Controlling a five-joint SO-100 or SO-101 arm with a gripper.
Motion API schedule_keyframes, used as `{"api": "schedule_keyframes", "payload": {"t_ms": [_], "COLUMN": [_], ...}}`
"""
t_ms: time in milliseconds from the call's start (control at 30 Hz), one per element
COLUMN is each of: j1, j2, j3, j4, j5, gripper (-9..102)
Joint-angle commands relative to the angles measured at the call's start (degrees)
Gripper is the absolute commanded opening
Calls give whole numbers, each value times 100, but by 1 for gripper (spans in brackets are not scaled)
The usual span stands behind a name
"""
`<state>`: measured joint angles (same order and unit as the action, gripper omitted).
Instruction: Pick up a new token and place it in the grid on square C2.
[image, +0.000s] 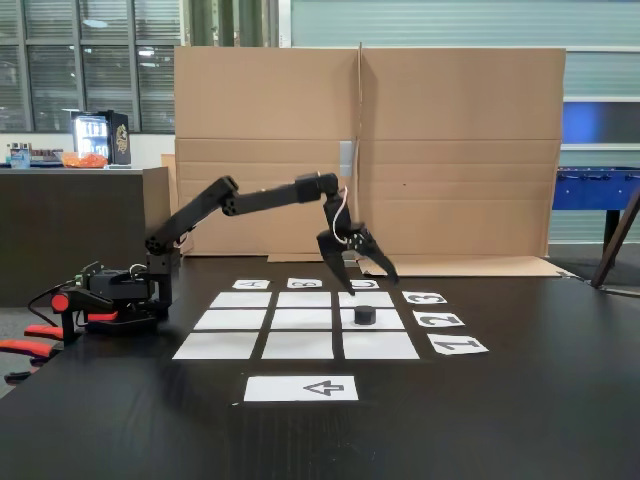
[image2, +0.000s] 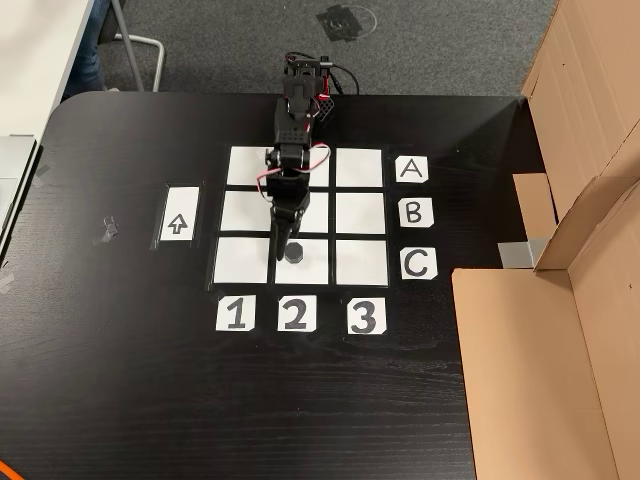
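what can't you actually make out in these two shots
- Grid: in the top-down fixed view the arm covers much of its middle column.
- Labels at the grid's far edge: small and foreshortened in the side fixed view, hard to read.
- Token: in the top-down view it's in plain sight beside the gripper; the side view shows the gripper open and above the token.
- Arm base: in the top-down view, foreshortened and blocked by the arm itself.

The token (image: 365, 316) is a little matte black puck, sitting flat on square C2 (image2: 312, 262), way smaller than the paper under it. The grid (image2: 251, 214) is nine white paper rectangles laid 3 by 3 with dark gaps between them, letter labels along one side and number labels along another.
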<state>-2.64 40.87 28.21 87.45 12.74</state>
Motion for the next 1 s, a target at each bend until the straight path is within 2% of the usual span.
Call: {"api": "schedule_keyframes", "payload": {"t_ms": [0, 500, 800, 967], "j1": [132, 976, 1863, 2470], "j2": [729, 2865, 4474, 5326], "j3": [167, 1907, 3270, 3937], "j4": [35, -738, -1512, -1652], "j5": [-44, -519, -976, -1274], "gripper": [41, 49, 49, 47]}}
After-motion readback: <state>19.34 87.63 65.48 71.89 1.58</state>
